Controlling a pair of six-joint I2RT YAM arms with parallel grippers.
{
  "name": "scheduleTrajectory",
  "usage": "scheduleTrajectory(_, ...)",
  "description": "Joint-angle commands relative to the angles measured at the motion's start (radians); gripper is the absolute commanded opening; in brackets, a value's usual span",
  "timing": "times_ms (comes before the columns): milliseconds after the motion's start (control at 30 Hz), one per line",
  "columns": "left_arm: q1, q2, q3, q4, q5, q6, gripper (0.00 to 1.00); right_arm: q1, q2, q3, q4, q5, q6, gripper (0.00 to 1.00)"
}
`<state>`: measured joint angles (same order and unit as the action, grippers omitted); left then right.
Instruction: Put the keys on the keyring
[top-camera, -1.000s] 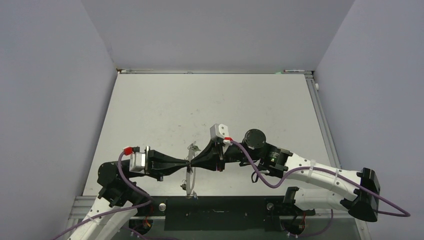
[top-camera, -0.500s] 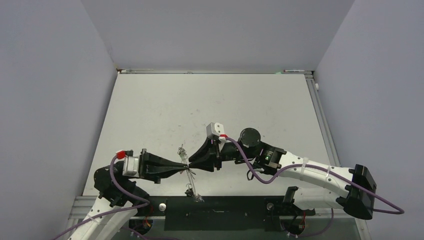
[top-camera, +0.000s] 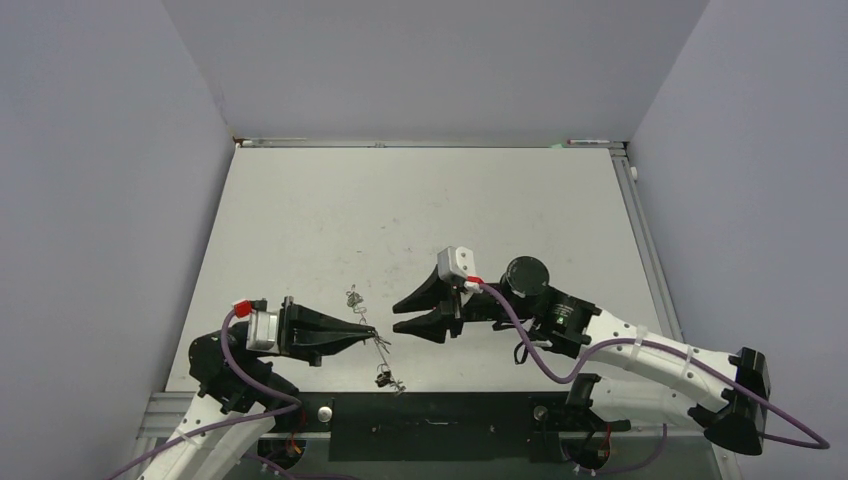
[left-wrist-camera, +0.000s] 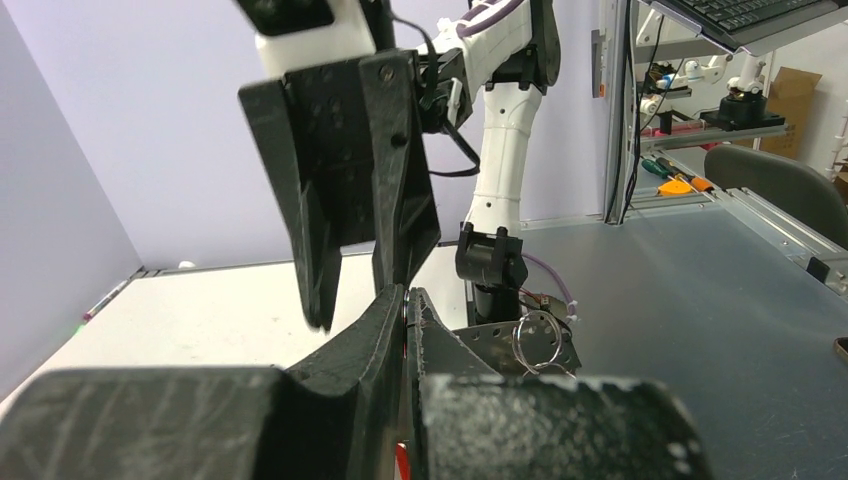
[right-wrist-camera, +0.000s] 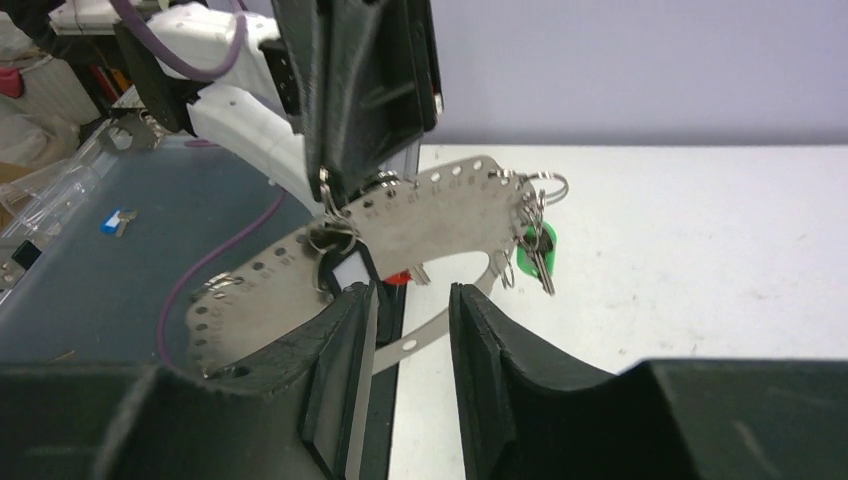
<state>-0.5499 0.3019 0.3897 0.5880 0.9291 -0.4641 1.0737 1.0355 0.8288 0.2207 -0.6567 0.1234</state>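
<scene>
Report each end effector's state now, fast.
Left end effector: shut on the keyring.
Right end effector: open, holding nothing.

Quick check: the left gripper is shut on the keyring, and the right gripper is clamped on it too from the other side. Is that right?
Not quite. The left gripper is shut on the keyring, but the right gripper is not clamped on it. Its jaws stand spread open and grip nothing. The top external view shows this, and the right wrist view confirms it.
</scene>
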Motion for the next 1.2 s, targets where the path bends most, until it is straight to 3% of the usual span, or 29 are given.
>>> scheduleTrajectory(0, 0.011, 0.006, 0.006, 0.062, -0.018, -0.006, 0.00, -0.003, -0.054, 0.006, 0.091, -0.023, -0.039, 0.34)
scheduleTrajectory(433, 0.024, 0.034, 0.001, 0.081, -0.039, -0.024, 0.00, 0.075, 0.021, 0.041, 0.126, -0.021, -0.075, 0.35)
scheduleTrajectory(1167, 0.030, 0.034, -0.001, 0.082, -0.034, -0.031, 0.00, 0.084, 0.055, 0.054, 0.193, 0.008, -0.056, 0.34)
